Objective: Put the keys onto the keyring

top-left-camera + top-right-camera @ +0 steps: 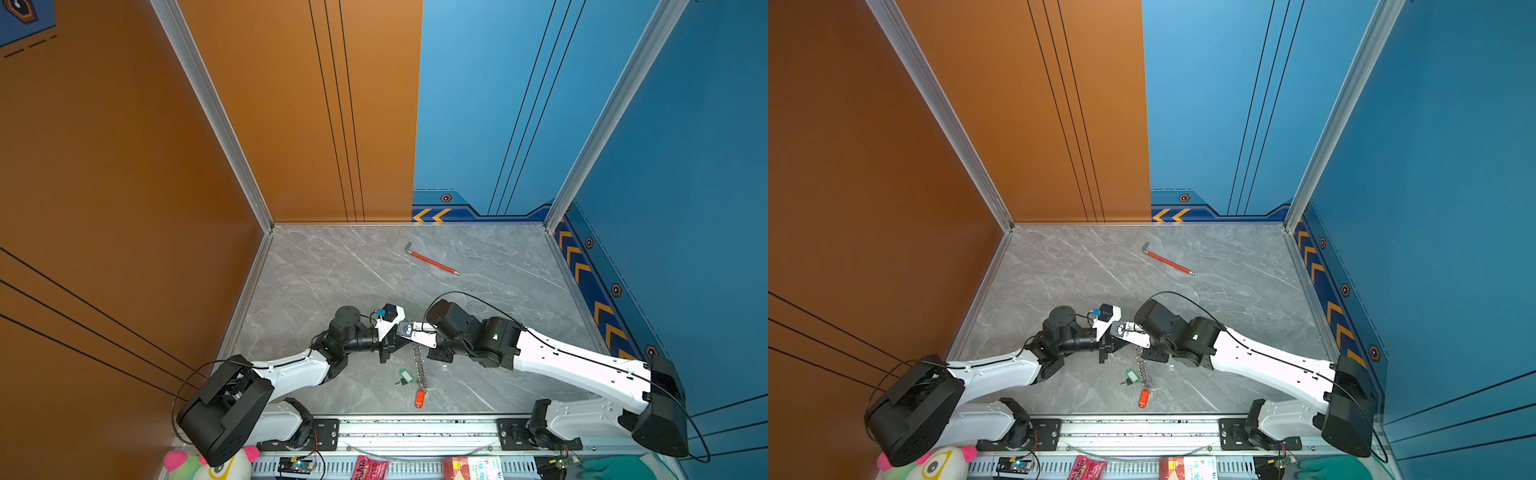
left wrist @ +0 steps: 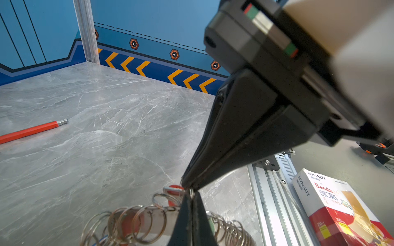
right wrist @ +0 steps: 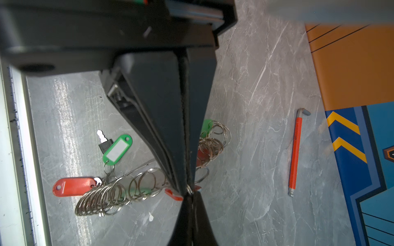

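The keyring (image 1: 420,370) (image 1: 1143,372) is a chain of silver rings hanging from mid-air down to the marble table (image 1: 332,270). My left gripper (image 1: 405,341) (image 2: 191,192) and right gripper (image 1: 417,341) (image 3: 191,194) meet tip to tip at the top of the chain. Both are shut on the same small ring (image 2: 191,190) (image 3: 189,190). Among the keys, a green-tagged one (image 1: 405,377) (image 3: 117,149) lies on the table by the chain's low end. An orange-tagged one (image 1: 419,399) (image 3: 73,187) lies at that end too. More green and red tags show behind the chain in the right wrist view.
A red-sleeved hex wrench (image 1: 432,259) (image 3: 295,153) lies at the back of the table. An aluminium rail (image 1: 415,428) runs along the front edge. Beyond it are a bandage box (image 2: 341,208) and a plush toy (image 1: 208,461). Orange and blue walls close three sides.
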Motion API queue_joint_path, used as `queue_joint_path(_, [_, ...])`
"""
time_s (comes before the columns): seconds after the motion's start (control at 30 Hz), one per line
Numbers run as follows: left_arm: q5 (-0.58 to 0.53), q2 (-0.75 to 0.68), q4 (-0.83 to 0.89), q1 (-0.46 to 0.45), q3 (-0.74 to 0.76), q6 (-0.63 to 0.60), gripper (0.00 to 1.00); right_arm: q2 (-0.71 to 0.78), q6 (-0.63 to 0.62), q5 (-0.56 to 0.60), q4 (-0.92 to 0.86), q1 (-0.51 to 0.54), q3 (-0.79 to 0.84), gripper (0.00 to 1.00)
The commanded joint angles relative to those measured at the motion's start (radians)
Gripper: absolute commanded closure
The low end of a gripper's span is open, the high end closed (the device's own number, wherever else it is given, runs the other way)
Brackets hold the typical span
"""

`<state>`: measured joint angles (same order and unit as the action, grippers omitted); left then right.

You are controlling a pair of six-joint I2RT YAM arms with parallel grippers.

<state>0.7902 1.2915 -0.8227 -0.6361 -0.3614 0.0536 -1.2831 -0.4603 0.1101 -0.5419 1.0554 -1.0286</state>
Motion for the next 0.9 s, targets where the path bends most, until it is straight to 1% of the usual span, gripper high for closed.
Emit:
queue_joint_path(0.0, [-0.017, -0.004, 0.002, -0.005, -0.011, -0.022, 1.00, 0.019, 0.023, -0.004, 0.080, -0.002, -0.005, 1.00])
queue_joint_path(0.07, [-0.029, -0.007, 0.002, -0.005, -0.009, -0.024, 1.00, 0.024, 0.031, -0.005, 0.089, -0.008, 0.002, 1.00])
queue_joint_path(0.27, [-0.062, -0.023, 0.003, -0.006, -0.004, -0.024, 1.00, 0.091, 0.079, 0.000, 0.147, -0.060, 0.067, 0.87])
queue_joint_path(0.4, [-0.078, -0.033, 0.004, -0.007, -0.004, -0.024, 1.00, 0.132, 0.109, -0.009, 0.187, -0.083, 0.109, 0.81])
queue_joint_path(0.57, [-0.084, -0.042, 0.004, -0.011, -0.001, -0.024, 1.00, 0.102, 0.136, -0.001, 0.212, -0.090, 0.120, 0.81])
queue_joint_path(0.87, [-0.112, -0.067, 0.004, -0.017, 0.008, -0.029, 1.00, 0.068, 0.157, -0.035, 0.237, -0.086, 0.140, 0.81])
